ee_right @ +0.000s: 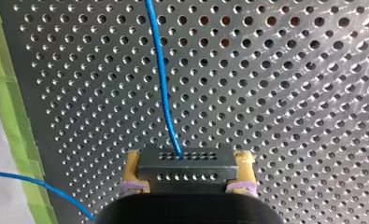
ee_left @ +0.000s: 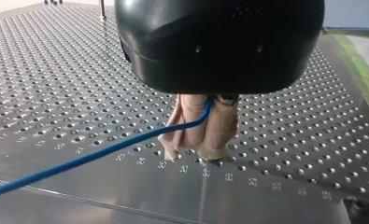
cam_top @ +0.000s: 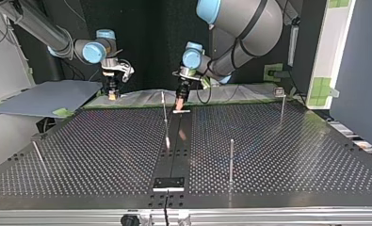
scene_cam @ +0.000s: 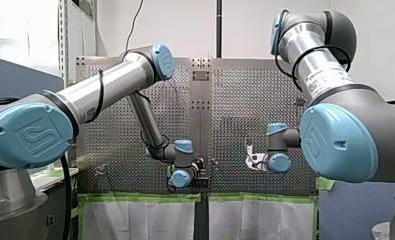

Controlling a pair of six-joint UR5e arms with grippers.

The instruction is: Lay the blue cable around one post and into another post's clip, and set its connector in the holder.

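— So, where do we stand with the blue cable (ee_left: 102,151)?

— Barely started, by our reading. Our left tool (ee_left: 198,144) has its beige pads closed on the cable, low over the table (ee_left: 289,140), and the cable runs off to one side of it. Our right tool (cam_top: 112,94) grips the connector (ee_right: 184,161) between its yellow pads. The cable leaves the connector's front and runs ahead over the holes.

— Anything round a post?

— Nothing that we can see. In the top view the post by the centre strip (cam_top: 164,113) and the post nearer the camera (cam_top: 231,160) stand bare, and so do the outer posts (cam_top: 282,103). The cable itself is too thin to trace there, and no clip shows clearly.

— And the holder?

— Unfilled, we judge, since the connector sits in our right tool. A dark block (cam_top: 169,182) on the strip at the near edge may be it; we cannot say.

— So the loop, the clip and the seating are all left to do.

— Yes. Around that, the table is perforated metal with green tape (ee_right: 16,116) along its edge. A grey sheet (cam_top: 47,96) lies beside it at the top view's left. In the front view, white cloth (scene_cam: 135,220) hangs below the edge and the walls behind are pale.
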